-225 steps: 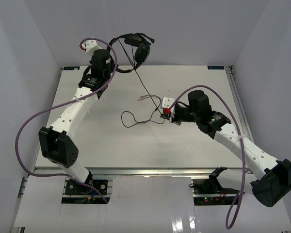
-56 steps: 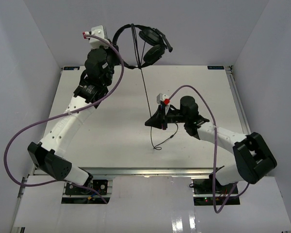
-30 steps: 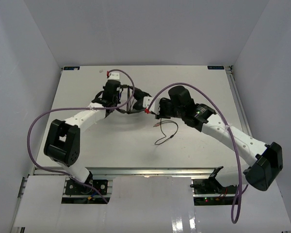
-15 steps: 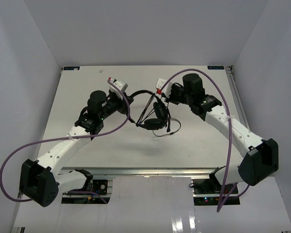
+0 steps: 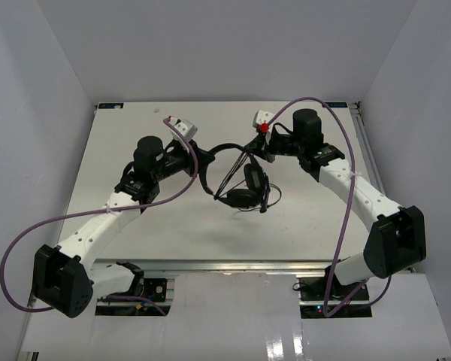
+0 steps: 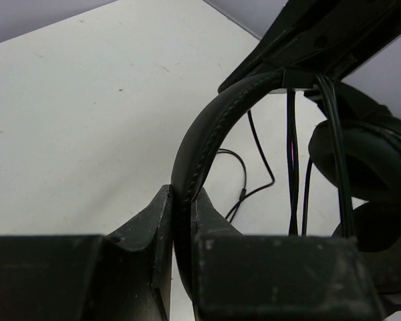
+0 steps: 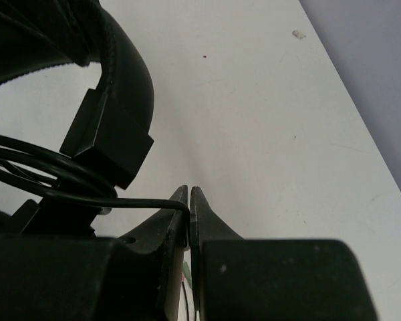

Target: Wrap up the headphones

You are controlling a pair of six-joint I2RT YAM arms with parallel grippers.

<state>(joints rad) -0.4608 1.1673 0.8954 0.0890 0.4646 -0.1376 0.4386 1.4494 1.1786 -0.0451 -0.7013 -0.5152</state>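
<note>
The black headphones (image 5: 244,197) hang just above the middle of the table, headband arched on top and the two ear cups (image 6: 364,164) below it. My left gripper (image 5: 207,167) is shut on the headband (image 6: 207,127), which runs up from between its jaws in the left wrist view. My right gripper (image 5: 253,153) sits at the other end of the band. It is shut on the thin dark cord (image 7: 137,202), which bends into its closed jaws. Cord turns cross the headband (image 6: 293,160), and a loose loop (image 5: 273,197) trails beside the cups.
The white table (image 5: 128,143) is walled at the back and both sides. Thick purple arm cables loop out at the left (image 5: 19,233) and down the right (image 5: 344,226). A metal rail (image 5: 364,158) runs along the right edge.
The left arm brought the headphones down from high at the back to the table's middle. In the last half second the right gripper shifted slightly back and right; the cups sank a little.
</note>
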